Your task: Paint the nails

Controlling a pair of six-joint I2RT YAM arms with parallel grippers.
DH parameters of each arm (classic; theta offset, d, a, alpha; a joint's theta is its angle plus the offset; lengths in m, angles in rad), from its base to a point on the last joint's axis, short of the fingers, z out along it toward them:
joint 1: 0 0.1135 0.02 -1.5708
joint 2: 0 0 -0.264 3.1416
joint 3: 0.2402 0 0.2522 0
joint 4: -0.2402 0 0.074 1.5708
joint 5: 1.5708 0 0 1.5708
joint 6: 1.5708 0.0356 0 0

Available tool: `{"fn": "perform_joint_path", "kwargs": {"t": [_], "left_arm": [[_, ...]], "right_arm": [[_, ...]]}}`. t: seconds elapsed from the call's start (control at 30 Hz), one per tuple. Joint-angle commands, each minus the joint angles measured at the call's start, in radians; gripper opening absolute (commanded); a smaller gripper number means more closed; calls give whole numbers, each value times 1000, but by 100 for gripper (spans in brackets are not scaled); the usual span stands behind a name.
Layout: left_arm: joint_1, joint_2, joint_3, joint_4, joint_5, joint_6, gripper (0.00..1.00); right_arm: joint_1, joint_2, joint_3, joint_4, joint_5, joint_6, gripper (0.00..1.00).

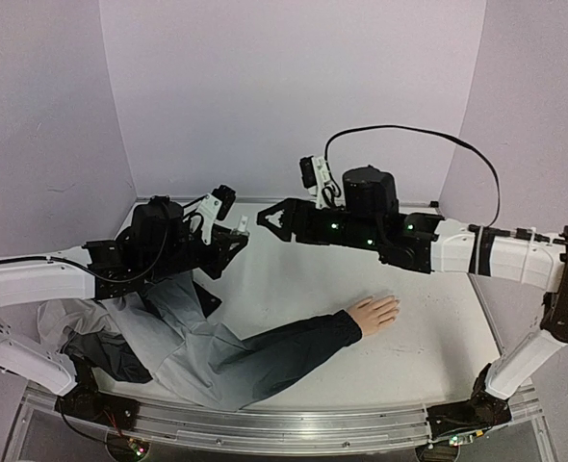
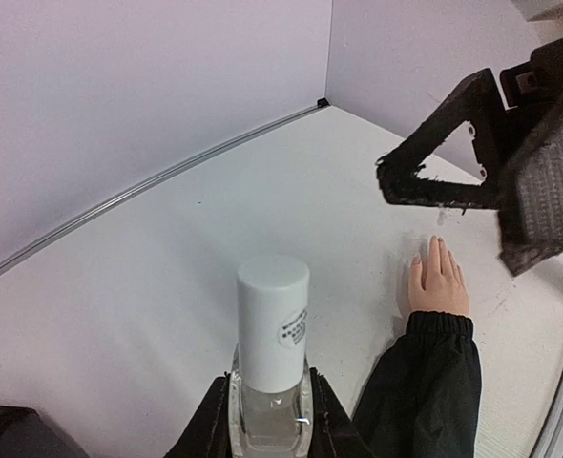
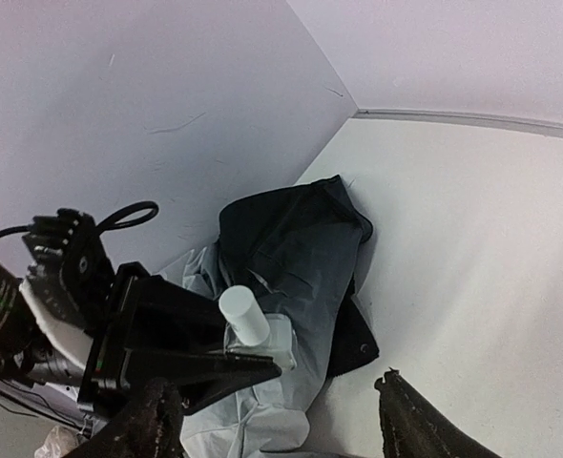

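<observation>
On the left, the left gripper (image 2: 270,425) is pinched on the glass body of the small bottle (image 2: 272,382). It holds the bottle upright above the table (image 1: 438,356), with the white cap (image 2: 273,310) left bare on top. That grip low on the glass looks chosen so the other arm can take the cap.

Facing it at the same height, the right gripper (image 1: 268,219) has its fingers spread and nothing between them. Its tips are near the cap but not touching it (probably lining up to unscrew it).

Further right and lower, the mannequin hand (image 1: 374,313) lies palm down on the table at the end of the dark sleeve (image 1: 284,346). Its fingers point to the right, toward the right arm's side. The nails (image 2: 438,244) face up, too small to tell whether any polish is on them, and well apart from both grippers. I judge that painting is not yet begun.
</observation>
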Motion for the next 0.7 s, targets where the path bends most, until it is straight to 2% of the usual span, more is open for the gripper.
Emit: {"fn": "perform_joint_path", "kwargs": {"t": [0.0,0.27,0.33,0.57,0.67], "left_arm": [[-1,-11,14,64,-35,-31,0],[-1,-3,4,62,-28,-44,0],[-1,-2,4,63,-24,-46,0],[-1,-12,2,62,-4,-62,0],[-1,-25,0,61,46,-72,0]], "right_arm": [[30,91,146,-27,103,113,66],[80,229,307,-59,131,124,51],[91,250,327,-76,135,116,38],[98,237,308,-85,188,80,16],[99,202,274,-82,187,37,5]]}}
